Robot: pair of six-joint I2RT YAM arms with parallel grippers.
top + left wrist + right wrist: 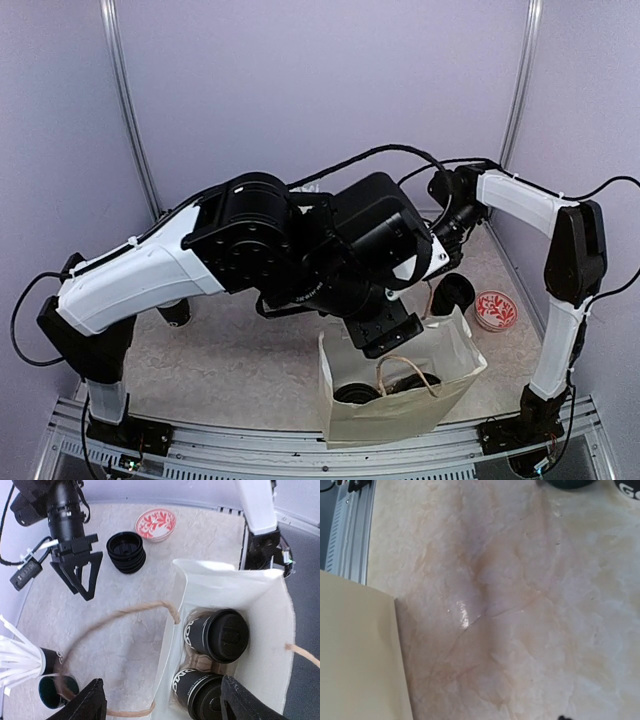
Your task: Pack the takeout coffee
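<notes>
Two takeout coffee cups, black with white lettering and black lids, stand in a brown carrier inside the pale paper bag [227, 582]. One cup [225, 635] is farther in, the other [200, 695] sits just under my left gripper [167, 702]. That gripper hovers open over the bag's edge, one finger outside the bag and one above the nearer cup, holding nothing. My right gripper [82, 592] hangs over the table beyond the bag, fingers apart and empty. The right wrist view shows mostly tabletop and the bag's side [355, 660].
A stack of black lids [126, 552] and a red-patterned dish [156, 524] lie beyond the bag. A black cup of white straws [20, 662] and a dark mug [52, 690] stand at the left. The bag's rope handle [120, 612] loops outward. Enclosure walls surround the table.
</notes>
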